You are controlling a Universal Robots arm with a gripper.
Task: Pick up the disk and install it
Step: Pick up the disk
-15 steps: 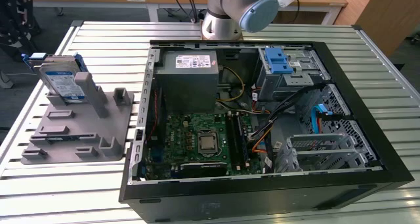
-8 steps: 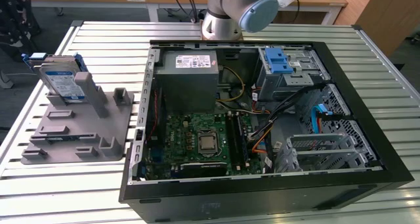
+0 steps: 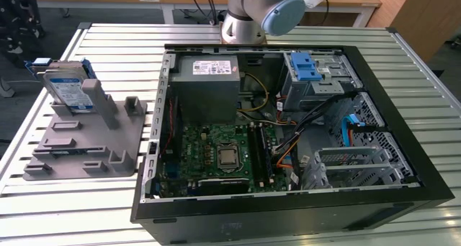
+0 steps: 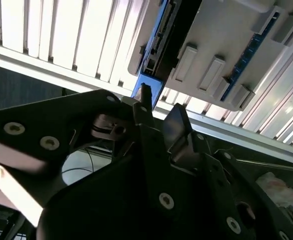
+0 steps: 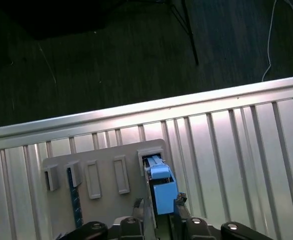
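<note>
The disk (image 3: 68, 90), silver with a white-and-blue label and a blue carrier frame, stands upright in a slot of the grey holder stand (image 3: 86, 149) at the exterior view's left. In the first wrist view its blue top edge (image 5: 160, 187) lies straight beneath my gripper (image 5: 159, 204). The dark fingers (image 5: 137, 205) sit apart on either side of it. In the second wrist view my gripper (image 4: 161, 114) hovers off the disk's blue-edged side (image 4: 154, 55), open and holding nothing.
An open black computer case (image 3: 374, 203) lies on the slatted metal table (image 3: 115, 46), with a grey power-supply box (image 3: 207, 87), a motherboard (image 3: 223, 157) and a drive cage with a blue latch (image 3: 306, 69). A thin blue card (image 5: 74, 200) stands in another slot of the stand.
</note>
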